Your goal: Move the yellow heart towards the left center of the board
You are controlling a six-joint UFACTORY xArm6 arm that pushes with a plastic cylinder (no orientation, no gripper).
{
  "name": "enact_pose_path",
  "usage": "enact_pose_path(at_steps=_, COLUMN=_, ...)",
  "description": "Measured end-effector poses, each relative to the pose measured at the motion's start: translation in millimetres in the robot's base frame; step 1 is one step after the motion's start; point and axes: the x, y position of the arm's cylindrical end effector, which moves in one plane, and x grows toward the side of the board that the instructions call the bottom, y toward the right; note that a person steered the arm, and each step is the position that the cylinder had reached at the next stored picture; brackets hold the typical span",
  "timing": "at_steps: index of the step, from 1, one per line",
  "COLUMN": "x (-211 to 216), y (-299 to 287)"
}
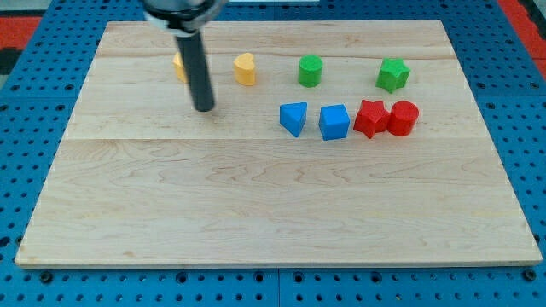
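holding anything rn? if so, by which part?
Nothing held. My tip rests on the bare wooden board, at the view's lower left of the yellow heart block, apart from it.

No text, label, brand, number or sign can be read anywhere in the camera view: the worktop shows only bare wood grain, and the coloured blocks carry no markings.

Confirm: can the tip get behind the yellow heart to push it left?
Probably yes. My tip sits left of and below the yellow heart block; bare board lies between the heart and the green cylinder block on its right.
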Motion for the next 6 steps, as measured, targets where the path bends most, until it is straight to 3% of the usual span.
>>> enact_pose_path(at_steps=1, x=-14, y=61)
enact_pose_path(at_steps=3, x=-20, y=63)
enact_pose_path(at_steps=6, x=-68, y=62)
